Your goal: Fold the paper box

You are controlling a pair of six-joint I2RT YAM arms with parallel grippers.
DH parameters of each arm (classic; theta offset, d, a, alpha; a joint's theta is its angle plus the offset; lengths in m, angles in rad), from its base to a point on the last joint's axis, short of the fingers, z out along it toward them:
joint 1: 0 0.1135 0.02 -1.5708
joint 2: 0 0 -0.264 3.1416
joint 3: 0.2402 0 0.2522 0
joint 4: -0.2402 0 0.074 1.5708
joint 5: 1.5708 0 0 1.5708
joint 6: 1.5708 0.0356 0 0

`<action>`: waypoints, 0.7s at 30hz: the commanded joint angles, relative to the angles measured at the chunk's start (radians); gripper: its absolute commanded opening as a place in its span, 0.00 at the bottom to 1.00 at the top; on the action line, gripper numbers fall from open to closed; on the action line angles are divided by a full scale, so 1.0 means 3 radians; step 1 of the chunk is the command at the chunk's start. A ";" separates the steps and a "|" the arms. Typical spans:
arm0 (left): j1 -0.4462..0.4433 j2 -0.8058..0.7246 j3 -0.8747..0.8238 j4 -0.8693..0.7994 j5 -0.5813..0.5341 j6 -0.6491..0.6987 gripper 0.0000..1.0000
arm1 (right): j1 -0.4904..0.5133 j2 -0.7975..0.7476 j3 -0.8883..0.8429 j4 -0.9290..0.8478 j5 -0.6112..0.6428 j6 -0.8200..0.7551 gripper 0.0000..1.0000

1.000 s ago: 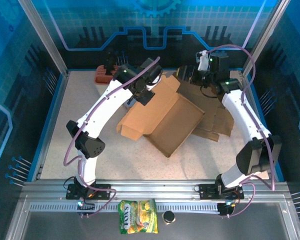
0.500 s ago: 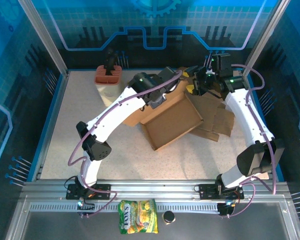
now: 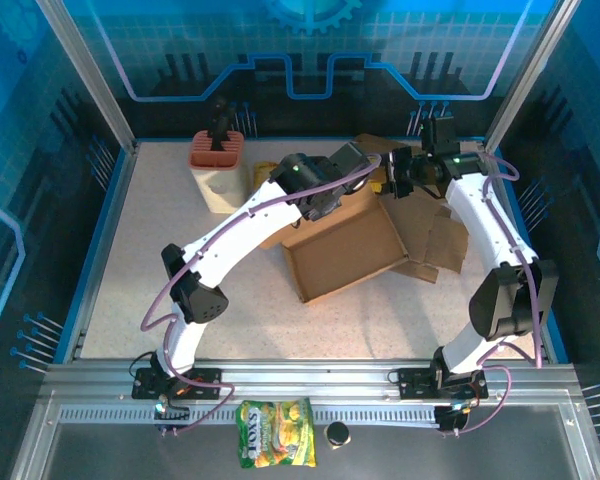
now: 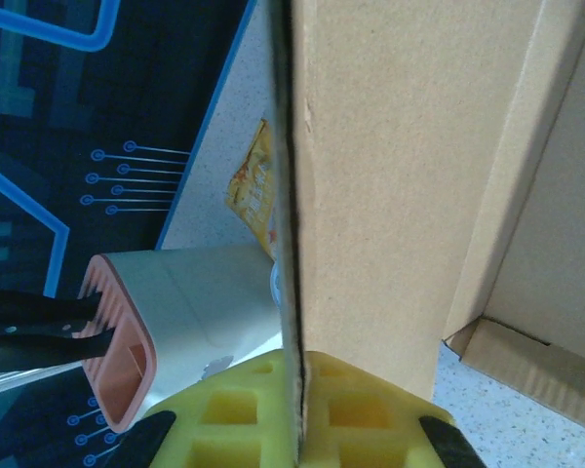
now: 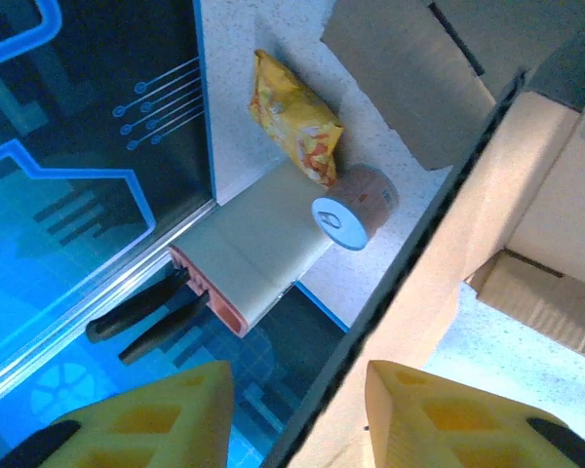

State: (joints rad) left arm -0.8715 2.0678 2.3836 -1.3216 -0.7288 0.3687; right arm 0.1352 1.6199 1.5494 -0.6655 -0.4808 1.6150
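The left gripper (image 4: 296,390) is pinching the paper box (image 4: 400,166) by the top edge of one upright wall, its yellow pads pressing that thin edge from both sides with no gap between them. Past its fingertips the wall is running straight away, and the box's inner corner is lying off its right finger. Off its left finger a cream knife block (image 4: 175,322) with an orange top is standing, two black handles sticking out, and a yellow snack bag (image 4: 256,190) is lying just beyond it. The right gripper (image 5: 297,380) is straddling the same wall of the box: its jaws are standing partly apart, the card edge is passing between them close to the right pad, and a clear gap is showing on the left pad's side, so it is not clamping. Ahead of its left finger a small can (image 5: 356,210) is lying beside the block.
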 commanded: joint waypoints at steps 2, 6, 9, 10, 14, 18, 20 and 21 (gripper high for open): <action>-0.0050 0.0056 0.0052 0.0103 -0.0191 0.0093 0.05 | -0.0040 -0.0010 -0.0130 -0.0066 -0.0073 0.0031 0.24; -0.0099 0.0065 0.0040 0.0158 -0.0273 0.0089 0.13 | -0.0041 -0.0060 -0.0298 0.0105 -0.0093 0.0143 0.00; -0.0117 0.0045 0.0049 0.0241 -0.0380 -0.0062 0.42 | -0.0060 -0.0096 -0.0454 0.0292 -0.0140 0.0246 0.00; -0.0122 0.0017 0.0052 0.0267 -0.0362 -0.0140 0.49 | -0.0071 -0.0107 -0.0515 0.0359 -0.0167 0.0292 0.00; -0.0118 -0.0270 0.0067 0.0371 -0.0071 -0.0660 0.72 | -0.0134 -0.0169 -0.0747 0.0660 -0.0264 0.0468 0.00; -0.0017 -0.0752 -0.0200 0.0425 0.0502 -0.1224 0.81 | -0.0208 -0.0205 -0.0890 0.0794 -0.0327 0.0519 0.00; 0.0083 -0.1116 -0.0695 0.0609 0.0752 -0.1361 0.80 | -0.0245 -0.0195 -0.0939 0.0851 -0.0378 0.0523 0.00; 0.0152 -0.1335 -0.1025 0.0723 0.0854 -0.1432 0.79 | -0.0271 -0.0194 -0.0972 0.0880 -0.0403 0.0525 0.00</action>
State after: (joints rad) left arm -0.8734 1.8416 2.2147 -1.1683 -0.6052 0.0769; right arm 0.0795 1.5913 1.2770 -0.4595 -0.5598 1.7512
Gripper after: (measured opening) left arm 0.797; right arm 0.068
